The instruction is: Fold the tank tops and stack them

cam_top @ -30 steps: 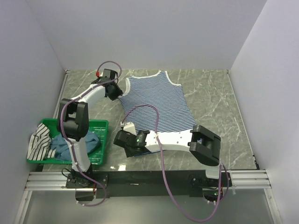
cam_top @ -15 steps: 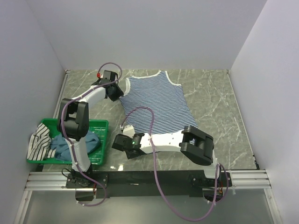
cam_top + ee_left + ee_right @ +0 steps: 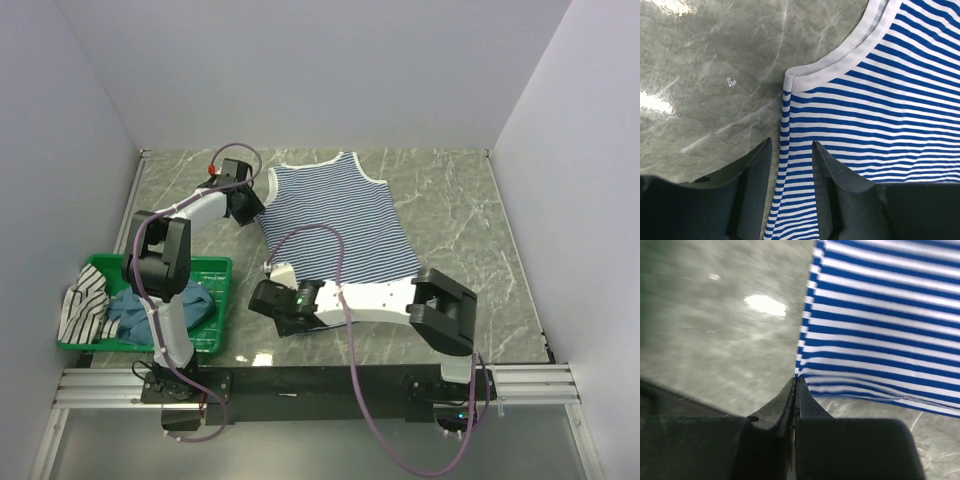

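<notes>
Your navy top (image 3: pixel 335 215) lies flat on the table (image 3: pixel 460 220), centre-far, your right gripper (image 3: pixel 795 382) pinched shut on its near-left hem corner, your left gripper (image 3: pixel 791 145) open astride its left edge below the armhole; teal top (image 3: pixel 135 305) and black-striped top (image 3: pixel 85 300) heaped in the basket (image 3: pixel 215 265), near left.

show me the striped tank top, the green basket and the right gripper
striped tank top (image 3: pixel 335 225): top view, middle of its body
green basket (image 3: pixel 205 263): top view, its far rim
right gripper (image 3: pixel 795 384): right wrist view, between its shut fingertips
</notes>
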Controlling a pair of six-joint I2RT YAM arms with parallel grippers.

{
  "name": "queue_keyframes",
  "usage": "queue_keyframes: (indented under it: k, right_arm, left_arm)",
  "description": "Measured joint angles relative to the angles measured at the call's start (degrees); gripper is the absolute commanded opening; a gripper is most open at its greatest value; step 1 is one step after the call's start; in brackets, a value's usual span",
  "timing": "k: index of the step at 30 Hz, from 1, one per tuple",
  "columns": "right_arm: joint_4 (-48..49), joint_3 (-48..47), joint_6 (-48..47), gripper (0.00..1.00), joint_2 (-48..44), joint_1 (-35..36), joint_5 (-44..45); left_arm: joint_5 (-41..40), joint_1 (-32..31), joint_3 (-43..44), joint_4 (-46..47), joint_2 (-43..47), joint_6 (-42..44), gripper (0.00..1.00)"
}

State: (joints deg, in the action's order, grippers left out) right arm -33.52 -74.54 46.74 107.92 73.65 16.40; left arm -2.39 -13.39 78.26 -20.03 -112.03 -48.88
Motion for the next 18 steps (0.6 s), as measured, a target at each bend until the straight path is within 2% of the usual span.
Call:
queue_keyframes:
  k: [5, 18]
  right_arm:
    - [1.38, 0.02, -1.05, 0.0, -3.87, -1.57, -2.4]
    - [4.61, 2.8, -1.4, 0.0, -4.11, -2.78, -7.58]
  left_arm:
    - [0.0, -0.02, -0.15, 0.15, 0.0, -0.07, 0.43]
    - [-2.51, 0.0, 2.8, 0.24, -5.03, 0.07, 0.36]
